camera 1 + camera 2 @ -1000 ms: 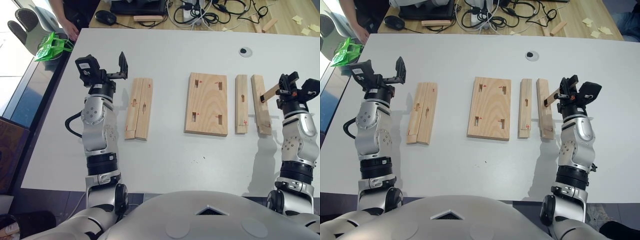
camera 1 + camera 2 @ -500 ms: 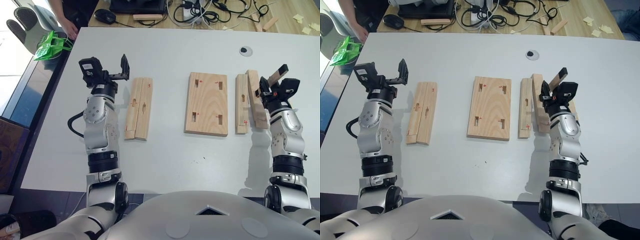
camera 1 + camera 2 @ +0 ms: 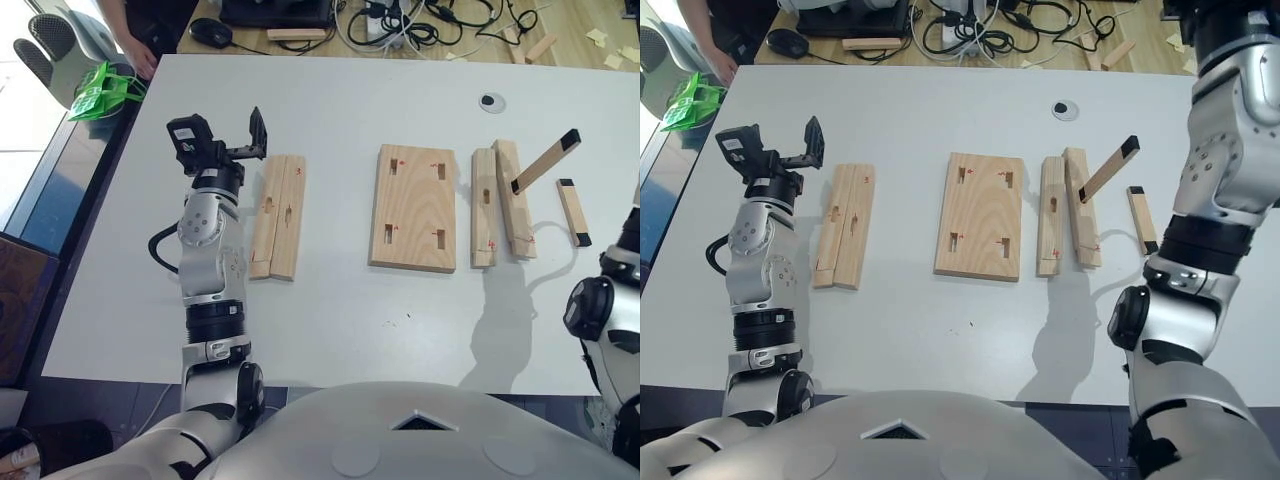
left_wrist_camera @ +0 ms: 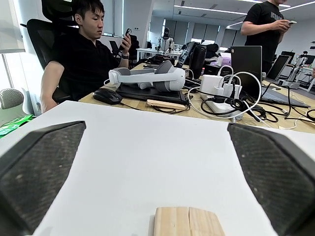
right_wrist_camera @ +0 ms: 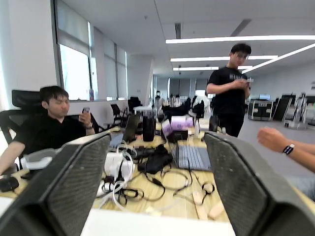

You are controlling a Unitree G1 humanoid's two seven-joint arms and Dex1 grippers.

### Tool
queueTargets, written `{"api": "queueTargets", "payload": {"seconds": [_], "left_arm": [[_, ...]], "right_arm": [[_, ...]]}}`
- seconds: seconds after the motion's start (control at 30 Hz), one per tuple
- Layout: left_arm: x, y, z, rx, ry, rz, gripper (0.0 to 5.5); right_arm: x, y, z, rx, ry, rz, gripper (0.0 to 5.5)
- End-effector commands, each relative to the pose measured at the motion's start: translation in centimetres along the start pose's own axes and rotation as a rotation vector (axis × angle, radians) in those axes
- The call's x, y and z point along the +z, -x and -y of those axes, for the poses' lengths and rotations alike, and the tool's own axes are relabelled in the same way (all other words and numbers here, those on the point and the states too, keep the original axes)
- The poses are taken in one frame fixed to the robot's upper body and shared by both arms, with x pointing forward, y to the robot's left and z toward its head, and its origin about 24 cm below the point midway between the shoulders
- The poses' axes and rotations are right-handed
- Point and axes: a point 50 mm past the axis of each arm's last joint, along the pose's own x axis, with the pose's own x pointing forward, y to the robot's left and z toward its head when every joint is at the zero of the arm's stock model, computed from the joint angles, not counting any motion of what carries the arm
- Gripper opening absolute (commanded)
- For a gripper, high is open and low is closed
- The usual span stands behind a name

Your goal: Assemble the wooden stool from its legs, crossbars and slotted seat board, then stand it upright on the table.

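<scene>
The left arm (image 3: 205, 250) extends from 7 o'clock with its forearm upright. The left hand (image 3: 238, 148) sits at 10 o'clock, its fingers (image 4: 42, 172) spread wide and holding nothing. The right arm (image 3: 1225, 130) stands at 3 o'clock, held high toward 1 o'clock. The right hand (image 5: 157, 182) faces outward and level, its pads (image 5: 74, 191) parted and empty.

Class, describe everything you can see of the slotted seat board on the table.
The seat board is a pale rectangular wooden panel lying flat near the middle of the white table. Four small rectangular slots sit near its corners, with small red marks beside them. It lies apart from the wooden pieces on either side; only the table touches it.
</scene>
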Motion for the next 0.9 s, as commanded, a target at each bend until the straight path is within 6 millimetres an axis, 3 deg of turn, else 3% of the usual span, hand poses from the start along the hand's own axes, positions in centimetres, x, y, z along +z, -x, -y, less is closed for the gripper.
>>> {"api": "queueTargets", "payload": {"seconds": [0.03,0.17,0.33,0.4,0.53,0.63,0.7,0.8,0.9], "left_arm": [[0.6,-0.2,0.5,-0.008,0.007,0.022,5.4],[0.9,-0.1,0.4,0.0,0.002,0.028,5.4],[0.8,-0.1,0.3,0.003,0.002,0.018,5.4],[0.7,-0.1,0.3,0.001,0.003,0.014,5.4],[0.7,-0.2,0.2,-0.001,0.002,0.013,5.4],[0.8,-0.2,0.2,0.005,-0.001,0.017,5.4],[0.8,-0.2,0.2,0.004,-0.005,0.017,5.4],[0.7,-0.1,0.2,0.004,-0.007,0.017,5.4],[0.7,-0.1,0.2,0.005,-0.005,0.016,5.4]], "right_arm": [[-9.7,3.0,0.4,-0.072,-0.118,-0.453,3.52],[-12.4,5.0,0.5,-0.124,-0.17,-0.573,3.52],[-10.9,3.6,-0.1,-0.095,-0.15,-0.457,3.52],[-9.4,2.9,-0.4,-0.075,-0.124,-0.358,3.52],[-4.1,1.5,-2.4,-0.012,-0.093,-0.132,3.52],[0.5,0.9,-5.1,0.101,-0.089,0.006,3.52],[1.5,0.9,-6.9,0.193,-0.091,0.003,3.52],[-0.2,1.8,-8.9,0.319,-0.076,-0.165,3.52],[-4.0,3.2,-8.8,0.308,-0.047,-0.405,3.52]]}}
